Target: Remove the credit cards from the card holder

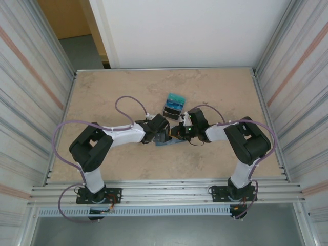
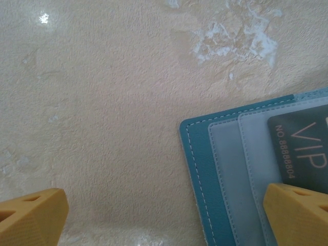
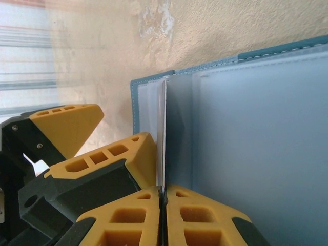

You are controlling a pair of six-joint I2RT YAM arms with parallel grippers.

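The card holder [image 2: 225, 169] lies open and flat on the table, slate-blue with pale slots [image 3: 256, 154]. In the top view it lies between the two wrists [image 1: 166, 142]. A dark credit card [image 2: 302, 148] printed VIP lies over its pale slots. My left gripper [image 2: 164, 218] is open, one finger [image 2: 300, 215] resting on the holder and the other on bare table. My right gripper [image 3: 164, 197] is shut on the thin credit card [image 3: 164, 138], seen edge-on, right beside the left gripper's fingers [image 3: 128, 154].
A small dark boxy tray [image 1: 171, 110] with teal cards [image 1: 176, 98] standing in it sits just behind the two grippers. Metal walls run along both sides of the tan table [image 1: 113, 92]. Bare surface lies left of the holder [image 2: 102, 128].
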